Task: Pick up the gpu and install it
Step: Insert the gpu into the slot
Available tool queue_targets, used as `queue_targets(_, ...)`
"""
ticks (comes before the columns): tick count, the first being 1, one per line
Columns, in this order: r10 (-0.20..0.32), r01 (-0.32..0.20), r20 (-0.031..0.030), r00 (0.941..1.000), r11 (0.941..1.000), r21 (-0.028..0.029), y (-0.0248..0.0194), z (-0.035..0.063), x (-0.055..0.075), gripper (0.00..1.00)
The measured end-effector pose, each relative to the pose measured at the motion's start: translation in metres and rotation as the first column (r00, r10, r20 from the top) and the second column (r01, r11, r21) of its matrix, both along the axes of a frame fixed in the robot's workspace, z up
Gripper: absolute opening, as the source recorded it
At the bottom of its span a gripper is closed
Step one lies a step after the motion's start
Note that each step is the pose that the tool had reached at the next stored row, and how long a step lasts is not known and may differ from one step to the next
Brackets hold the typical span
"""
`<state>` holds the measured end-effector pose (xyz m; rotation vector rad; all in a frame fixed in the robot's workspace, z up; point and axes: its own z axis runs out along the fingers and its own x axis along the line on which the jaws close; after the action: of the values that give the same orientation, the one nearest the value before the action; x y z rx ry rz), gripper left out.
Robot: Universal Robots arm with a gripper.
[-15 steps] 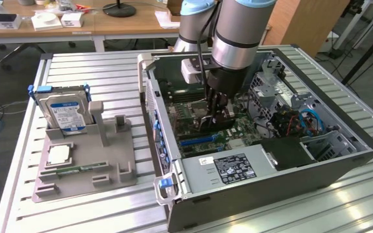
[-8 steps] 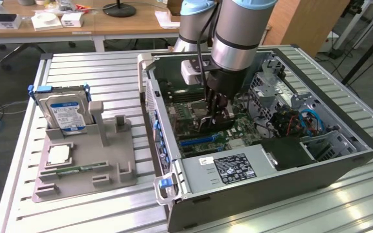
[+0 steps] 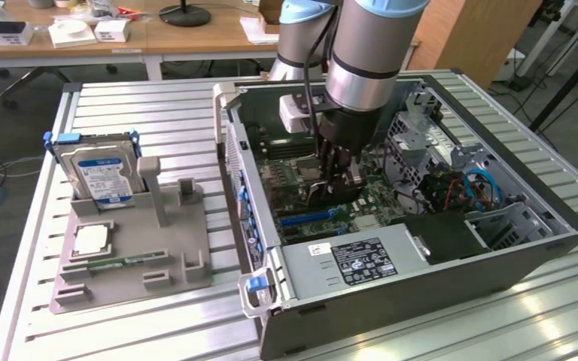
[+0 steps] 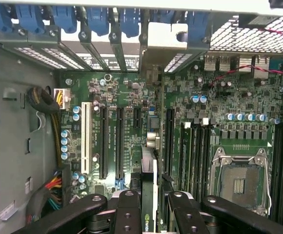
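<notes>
Halfway closed on the slim gpu point(image 4: 149, 178) with the hand point(image 4: 153, 209), deep in the computer case point(image 3: 420, 301), just over the motherboard point(image 4: 127, 97). Keep it upright, lower straight, no twisting. Looks roughly aligned below, hard to confirm.

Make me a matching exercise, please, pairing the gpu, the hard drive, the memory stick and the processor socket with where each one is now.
1 gpu
2 hard drive
3 memory stick
4 processor socket

A standing upright in the grey holder
B on the motherboard inside the case
C clamped in the gripper
D lying flat in the grey holder

Pairs: 1-C, 2-A, 3-D, 4-B
</notes>
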<state>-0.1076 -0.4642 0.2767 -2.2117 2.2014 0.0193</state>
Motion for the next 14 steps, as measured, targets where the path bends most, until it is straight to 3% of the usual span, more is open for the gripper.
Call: queue_targets(14, 0.000, 0.000, -0.0001, 1.0000, 1.0000, -0.0003, -0.0001, -0.0030, -0.0013, 0.26)
